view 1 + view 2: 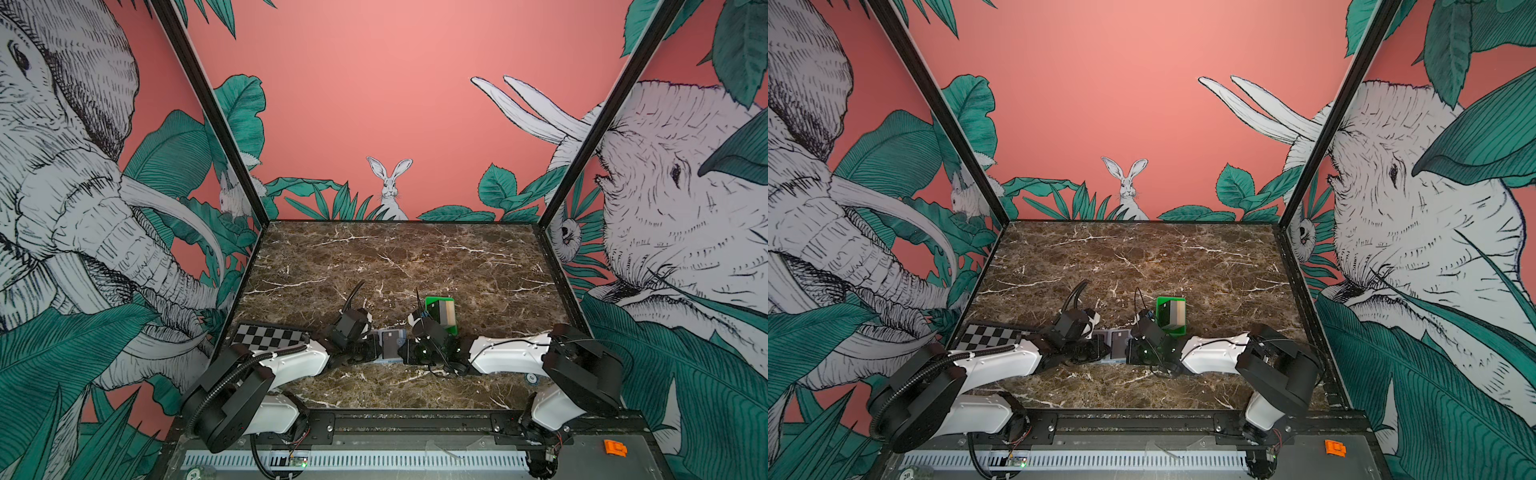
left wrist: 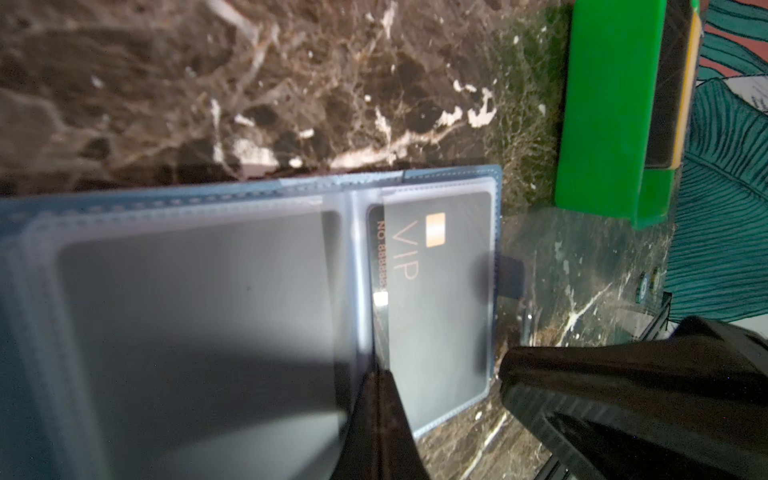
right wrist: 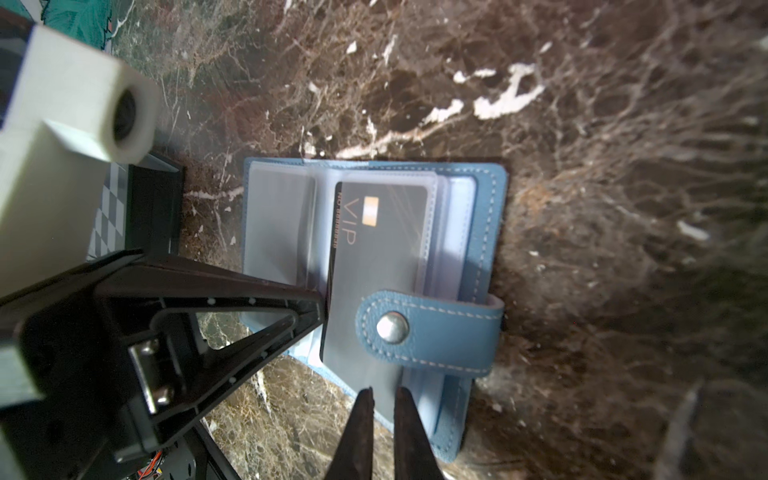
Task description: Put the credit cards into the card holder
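One "VIP" card [image 3: 374, 257] (pinched by left hand; right hand slightly open) protrudes from card holder [image 3: 486, 232].

On table [image 1: 374, 257], card holder [image 1: 390, 345] front centre, VIP card [image 3: 374, 266] partly in its sleeve, tray [image 1: 438, 297] behind-right, checkerboard plate [image 1: 266, 334] left

Slate-blue leather card holder [image 3: 486, 232], black rectangular plastic card [image 3: 374, 270] lettered VIP, bright green plastic tray [image 2: 602, 104], brown white-veined marble desk [image 1: 395, 257].
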`<control>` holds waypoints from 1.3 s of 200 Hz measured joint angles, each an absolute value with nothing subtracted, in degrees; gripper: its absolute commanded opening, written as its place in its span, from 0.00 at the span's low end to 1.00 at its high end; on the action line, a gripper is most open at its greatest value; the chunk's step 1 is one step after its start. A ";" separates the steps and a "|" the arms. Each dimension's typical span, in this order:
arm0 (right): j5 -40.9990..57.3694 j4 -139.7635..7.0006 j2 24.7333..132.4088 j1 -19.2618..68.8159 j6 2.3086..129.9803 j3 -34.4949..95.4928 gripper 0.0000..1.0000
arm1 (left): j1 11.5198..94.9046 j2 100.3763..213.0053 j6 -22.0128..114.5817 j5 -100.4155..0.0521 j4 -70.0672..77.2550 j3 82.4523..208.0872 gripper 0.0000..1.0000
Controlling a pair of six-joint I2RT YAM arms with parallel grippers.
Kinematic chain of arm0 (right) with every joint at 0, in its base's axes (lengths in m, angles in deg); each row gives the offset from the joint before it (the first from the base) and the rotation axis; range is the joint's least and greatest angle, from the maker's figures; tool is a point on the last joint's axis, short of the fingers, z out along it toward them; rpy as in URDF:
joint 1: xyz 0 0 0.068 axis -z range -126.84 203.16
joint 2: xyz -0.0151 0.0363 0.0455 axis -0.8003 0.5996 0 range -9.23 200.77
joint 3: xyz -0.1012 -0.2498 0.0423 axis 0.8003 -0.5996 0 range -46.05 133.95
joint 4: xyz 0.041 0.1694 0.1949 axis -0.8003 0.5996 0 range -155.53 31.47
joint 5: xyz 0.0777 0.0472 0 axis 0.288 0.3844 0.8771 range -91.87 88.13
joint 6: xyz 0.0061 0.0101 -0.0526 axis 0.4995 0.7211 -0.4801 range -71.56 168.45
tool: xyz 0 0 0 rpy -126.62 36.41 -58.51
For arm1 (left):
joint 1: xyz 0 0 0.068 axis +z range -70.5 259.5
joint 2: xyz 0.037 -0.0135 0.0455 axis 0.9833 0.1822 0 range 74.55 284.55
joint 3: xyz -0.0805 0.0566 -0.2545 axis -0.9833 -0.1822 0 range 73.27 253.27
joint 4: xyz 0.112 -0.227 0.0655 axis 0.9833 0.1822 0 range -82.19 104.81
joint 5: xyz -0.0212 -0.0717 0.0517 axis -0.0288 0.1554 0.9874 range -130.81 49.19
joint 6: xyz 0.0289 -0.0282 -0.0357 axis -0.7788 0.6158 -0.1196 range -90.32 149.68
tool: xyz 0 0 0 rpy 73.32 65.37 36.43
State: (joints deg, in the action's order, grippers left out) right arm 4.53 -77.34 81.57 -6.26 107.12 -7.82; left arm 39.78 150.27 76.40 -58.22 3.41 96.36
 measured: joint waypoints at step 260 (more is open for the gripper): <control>5.01 -77.74 83.41 -6.37 107.36 -7.42 0.13 | 39.78 150.27 76.42 -58.20 3.41 96.36 0.03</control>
State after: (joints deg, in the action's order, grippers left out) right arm 5.01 -77.74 83.41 -6.37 107.36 -7.42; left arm 39.78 150.27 76.42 -58.20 3.41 96.36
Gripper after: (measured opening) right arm 0.138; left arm 0.047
